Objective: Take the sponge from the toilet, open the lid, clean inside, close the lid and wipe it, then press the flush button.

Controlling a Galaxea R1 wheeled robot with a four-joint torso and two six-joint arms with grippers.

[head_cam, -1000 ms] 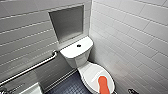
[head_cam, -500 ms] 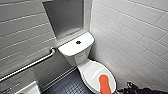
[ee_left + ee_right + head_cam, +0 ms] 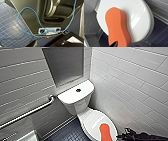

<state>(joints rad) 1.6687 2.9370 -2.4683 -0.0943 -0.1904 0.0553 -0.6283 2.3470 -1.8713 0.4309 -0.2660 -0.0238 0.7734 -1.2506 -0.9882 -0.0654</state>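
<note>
Before me the dark tiled floor (image 3: 70, 134) carries the toilet (image 3: 78, 105). Its closed lid (image 3: 91, 120) bears the sponge (image 3: 106, 132), lying flat at the end farthest from the tank (image 3: 75, 95).

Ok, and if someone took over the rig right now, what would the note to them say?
Right gripper: beside the front of the toilet, close to the sponge, not holding it; open.
Left gripper: low over the floor tiles; open.
Sponge lies on the closed lid.
Done: nothing.
Left: grab sponge, open lid, clean inside, close, wipe, press flush button.
</note>
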